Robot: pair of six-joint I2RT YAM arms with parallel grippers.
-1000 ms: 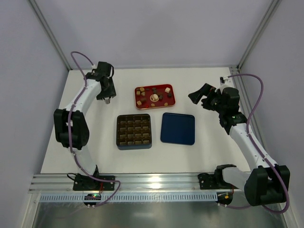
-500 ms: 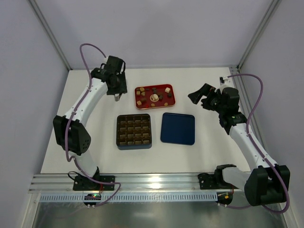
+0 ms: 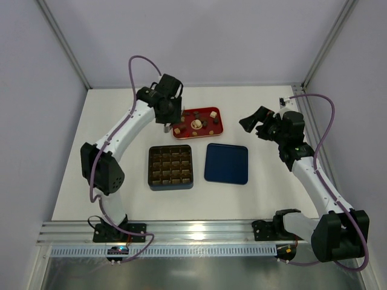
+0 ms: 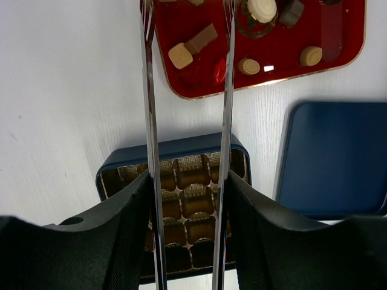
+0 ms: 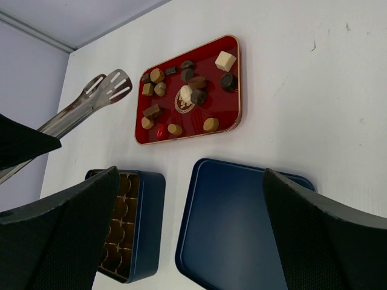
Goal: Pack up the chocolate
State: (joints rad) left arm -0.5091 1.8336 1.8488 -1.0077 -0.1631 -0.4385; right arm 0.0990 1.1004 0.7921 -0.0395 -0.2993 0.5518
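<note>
Several small chocolate pieces (image 3: 197, 123) in dark brown, tan and cream lie on a red tray (image 3: 213, 111) at the back centre. They also show in the left wrist view (image 4: 180, 55) and the right wrist view (image 5: 187, 92). My left gripper (image 3: 167, 113) is shut on metal tongs (image 3: 164, 127), whose open tips (image 4: 148, 90) hang over the tray's left end (image 4: 344, 36). My right gripper (image 3: 251, 124) is open and empty, right of the tray. The tongs also show in the right wrist view (image 5: 91, 103).
A dark box with empty gridded brown compartments (image 3: 170, 167) sits in front of the tray. It also shows in the left wrist view (image 4: 169, 148). A flat navy lid (image 3: 227, 163) lies to its right. Walls and frame posts enclose the white table.
My left arm has swung right from the far left of the table to the tray's left end, carrying the tongs. The right arm has not moved.
</note>
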